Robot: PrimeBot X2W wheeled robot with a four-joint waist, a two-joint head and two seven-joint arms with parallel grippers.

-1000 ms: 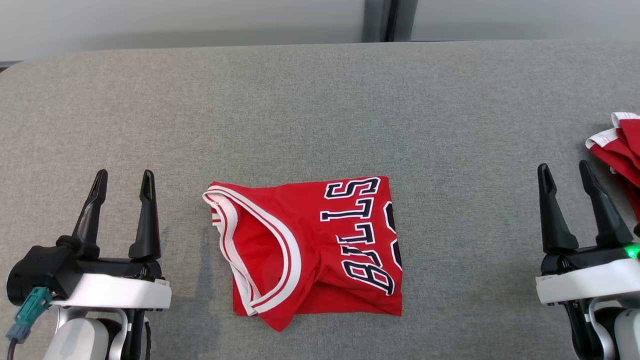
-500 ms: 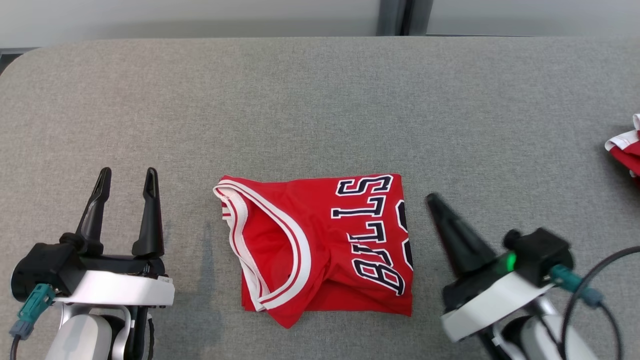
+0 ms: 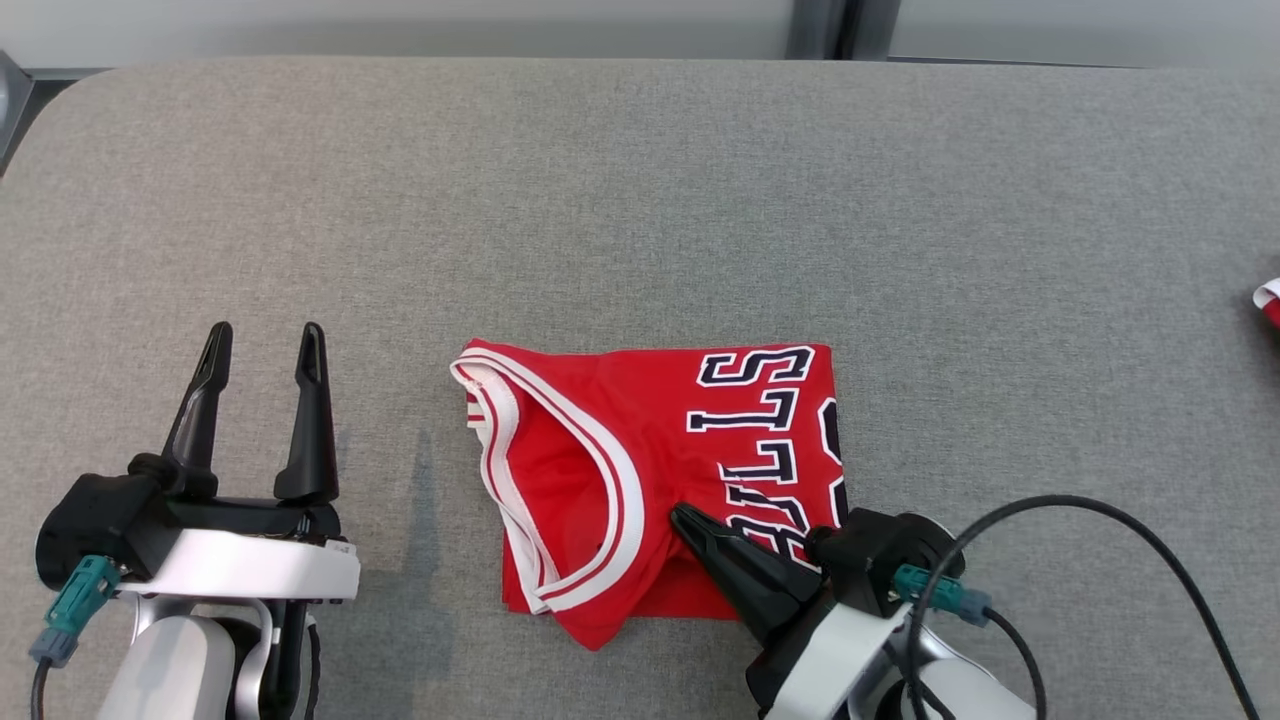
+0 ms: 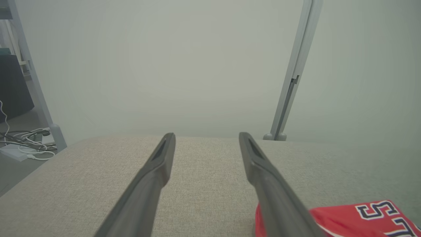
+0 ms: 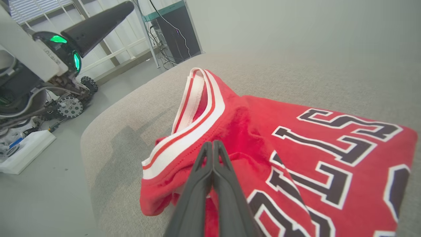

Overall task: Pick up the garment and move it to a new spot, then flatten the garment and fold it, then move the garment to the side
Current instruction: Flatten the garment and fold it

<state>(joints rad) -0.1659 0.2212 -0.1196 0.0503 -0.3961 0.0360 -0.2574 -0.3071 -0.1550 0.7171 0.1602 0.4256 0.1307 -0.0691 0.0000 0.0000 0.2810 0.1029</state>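
The garment (image 3: 620, 450) is a red jersey with white trim and dark lettering, lying folded in the middle of the grey table (image 3: 640, 200). My right gripper (image 3: 682, 514) is shut, its fingers pressed together with nothing between them. It comes in from the lower right, tips resting over the garment's near part beside the white-trimmed opening. The right wrist view shows the shut tips (image 5: 212, 143) just above the red fabric (image 5: 296, 138). My left gripper (image 3: 267, 332) stands open to the left of the garment, apart from it. In the left wrist view the open fingers (image 4: 206, 135) frame bare table, with a garment corner (image 4: 355, 217) at lower right.
Another piece of red-and-white cloth (image 3: 1270, 298) pokes in at the table's right edge. A black cable (image 3: 1100, 505) loops over the table from my right wrist. A rounded table corner (image 3: 60, 90) lies at the far left, with floor beyond it.
My right gripper has shut and swung left from the table's right side onto the garment's near part. The head camera shifted a little. The left gripper and garment stayed put.
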